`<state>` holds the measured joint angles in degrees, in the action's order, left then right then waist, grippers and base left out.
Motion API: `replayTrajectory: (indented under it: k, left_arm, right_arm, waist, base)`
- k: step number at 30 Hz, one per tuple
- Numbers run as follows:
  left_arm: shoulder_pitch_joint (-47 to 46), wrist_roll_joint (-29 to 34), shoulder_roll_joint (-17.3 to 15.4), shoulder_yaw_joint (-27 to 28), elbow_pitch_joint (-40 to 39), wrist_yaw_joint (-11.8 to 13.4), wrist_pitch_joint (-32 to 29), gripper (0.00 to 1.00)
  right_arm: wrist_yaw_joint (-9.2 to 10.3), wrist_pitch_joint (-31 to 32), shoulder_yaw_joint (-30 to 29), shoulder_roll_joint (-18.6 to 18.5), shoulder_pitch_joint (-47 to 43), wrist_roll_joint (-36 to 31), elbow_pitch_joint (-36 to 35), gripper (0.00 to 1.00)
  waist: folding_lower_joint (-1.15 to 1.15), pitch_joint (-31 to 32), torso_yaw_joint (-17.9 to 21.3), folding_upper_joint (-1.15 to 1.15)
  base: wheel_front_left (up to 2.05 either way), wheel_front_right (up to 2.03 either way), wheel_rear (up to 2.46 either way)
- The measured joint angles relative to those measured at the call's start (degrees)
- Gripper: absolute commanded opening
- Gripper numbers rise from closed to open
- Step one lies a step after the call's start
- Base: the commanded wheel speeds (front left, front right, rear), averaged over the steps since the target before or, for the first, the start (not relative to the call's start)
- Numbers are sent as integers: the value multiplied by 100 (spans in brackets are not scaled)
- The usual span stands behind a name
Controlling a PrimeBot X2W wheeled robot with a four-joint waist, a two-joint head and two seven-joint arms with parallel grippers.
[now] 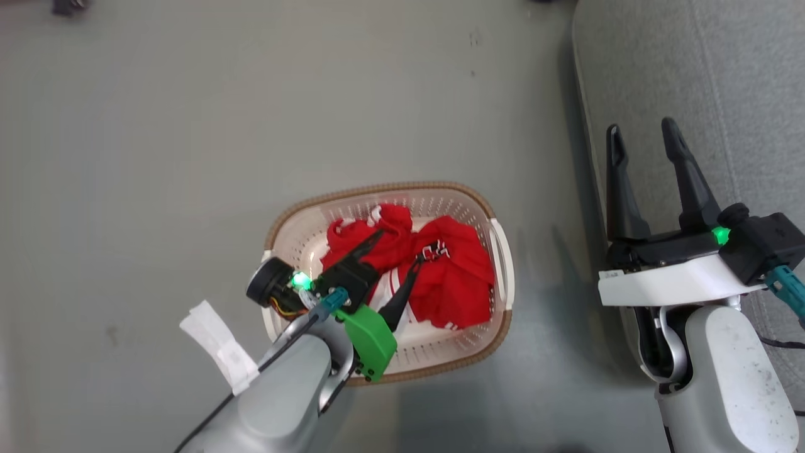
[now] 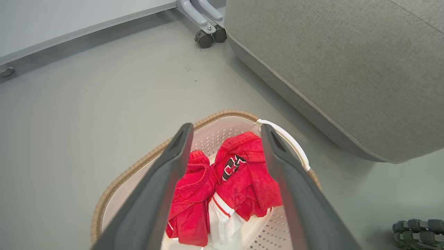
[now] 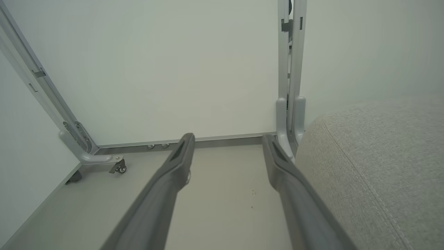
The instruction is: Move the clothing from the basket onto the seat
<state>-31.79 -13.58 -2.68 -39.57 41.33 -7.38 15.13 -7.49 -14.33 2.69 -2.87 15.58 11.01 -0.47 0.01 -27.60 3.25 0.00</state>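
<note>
Grey floor point(image 1: 188, 126), white wall point(image 3: 173, 69), basket point(image 1: 402, 186) near seat point(image 1: 723, 94); left gripper point(image 1: 399, 245), right gripper point(image 1: 640, 126) both spread

Cream-white perforated plastic laundry basket point(image 1: 434, 345) with brown woven-look rim sitting on plain grey floor point(image 1: 188, 126). Crumpled bright red garments point(image 1: 456, 280) with white stripes lying inside basket. Left gripper point(image 1: 399, 246) hanging over basket's near-left part, dark fingers spread above red fabric. Right gripper point(image 1: 641, 129) hovering well right of basket, fingers parted, overlapping edge of large grey fabric cushion point(image 1: 723, 75) lying right of basket.
</note>
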Motion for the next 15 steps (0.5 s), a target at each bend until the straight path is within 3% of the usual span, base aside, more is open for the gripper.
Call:
replayTrajectory:
  k: [7, 15]
  left_arm:
    - [-829, 15, -1, -283, 726, 71, 0, 100]
    - [-1606, 64, -34, -153, 1407, 109, 0, 100]
  right_arm:
    - [0, -48, 70, -3, 242, 108, -135, 100]
    - [0, -66, 131, -4, 438, 311, -250, 100]
  waist:
    - [0, -870, 210, 0]
    - [0, -1792, 481, 0]
  base:
    - [0, 0, 0]
    - [0, 0, 0]
